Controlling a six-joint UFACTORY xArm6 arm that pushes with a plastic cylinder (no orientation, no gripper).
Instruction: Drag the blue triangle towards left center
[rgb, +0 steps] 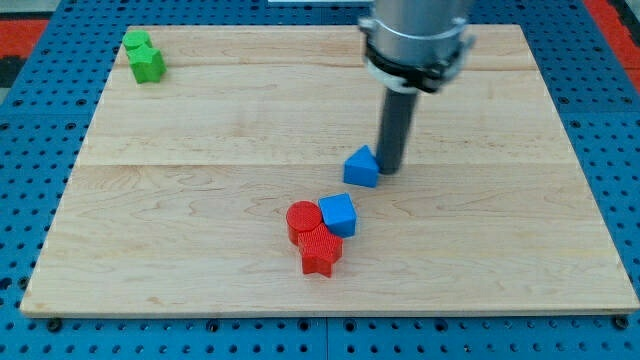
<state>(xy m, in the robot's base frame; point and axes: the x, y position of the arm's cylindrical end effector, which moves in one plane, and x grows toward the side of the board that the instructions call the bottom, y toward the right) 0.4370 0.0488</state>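
Note:
The blue triangle (361, 167) lies on the wooden board (200, 200) a little right of its middle. My tip (389, 168) stands right against the triangle's right side, touching or almost touching it. The dark rod rises from there to the grey arm body at the view's top.
A blue cube (338, 214) sits below the triangle, pressed against a red cylinder (302, 218) and a red star (319, 251). Two green blocks (143, 56) sit in the board's top left corner. A blue pegboard surrounds the board.

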